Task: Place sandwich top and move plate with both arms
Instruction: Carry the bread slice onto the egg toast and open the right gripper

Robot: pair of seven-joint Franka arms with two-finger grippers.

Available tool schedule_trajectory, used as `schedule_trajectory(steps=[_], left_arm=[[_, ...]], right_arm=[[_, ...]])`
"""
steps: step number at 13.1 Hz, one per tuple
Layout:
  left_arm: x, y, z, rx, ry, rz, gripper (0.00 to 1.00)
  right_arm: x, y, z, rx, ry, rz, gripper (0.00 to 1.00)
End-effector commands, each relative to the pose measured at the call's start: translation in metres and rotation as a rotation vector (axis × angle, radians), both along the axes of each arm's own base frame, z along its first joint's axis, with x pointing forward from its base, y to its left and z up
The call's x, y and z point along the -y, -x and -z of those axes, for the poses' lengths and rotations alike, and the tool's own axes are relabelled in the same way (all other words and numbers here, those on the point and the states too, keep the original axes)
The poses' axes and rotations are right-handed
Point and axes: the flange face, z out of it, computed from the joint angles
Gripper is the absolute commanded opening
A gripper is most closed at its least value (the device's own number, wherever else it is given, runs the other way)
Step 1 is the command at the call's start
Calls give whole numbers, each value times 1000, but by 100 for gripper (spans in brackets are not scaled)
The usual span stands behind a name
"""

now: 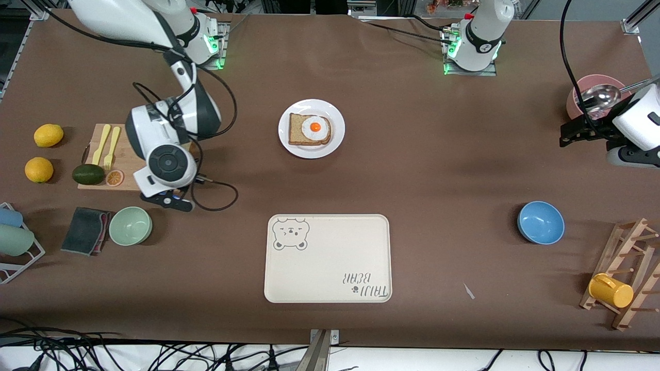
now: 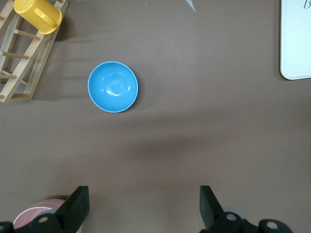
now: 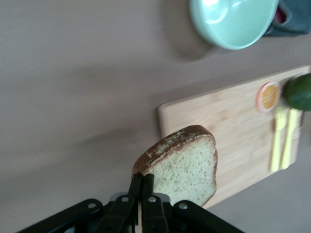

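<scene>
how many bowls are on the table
3. A green bowl beside the dark cloth at the right arm's end; a blue bowl and a pink bowl holding a ladle, both at the left arm's end.

Your open tabletop [image 1: 438, 170]: between cutting board [image 1: 126, 154] and plate [image 1: 311, 128]. Obstacles nearer the camera: green bowl [image 1: 130, 225], tray [image 1: 328, 257] (both low).

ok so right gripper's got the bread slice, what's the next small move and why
Probably carry the sandwich top across to the plate. The right gripper is shut on the slice's edge, holding it up over the cutting board, while the plate's darker bread and fried egg lie uncovered. The left gripper waits open near the pink bowl.
</scene>
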Motion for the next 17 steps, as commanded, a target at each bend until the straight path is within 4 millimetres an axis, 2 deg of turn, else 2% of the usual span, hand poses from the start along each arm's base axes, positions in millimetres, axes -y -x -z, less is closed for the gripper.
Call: schedule_trajectory(steps=[1,3,5,7,9,12,13,14,17], left_arm=[[2,-2,-4,12,-29,-6,100],[2,-3,-3,11,-29,-6,100],[-2,-2,-4,12,-27,-4,100],[-3,-2,-5,13,-25,-4,100],[-2,-2,-5,13,-25,-3,100],[-2,-2,-5,13,-27,-4,100],[-3,-2,-5,13,-27,-4,100],[-3,-2,-6,15,-25,-4,100],[-2,-2,-5,12,-27,-3,100]], right_arm=[[-59,13,-13,3,-27,112,0],[-119,30,-16,5,-17,144,0],[-188,52,-20,16,-46,185,0],[-234,69,-19,22,-66,223,0],[-273,91,-7,-16,-94,241,0],[-301,119,0,-46,-103,224,0],[-314,135,16,-55,-75,198,0],[-318,140,29,-58,-57,189,0],[-319,130,30,-31,-87,188,0]])
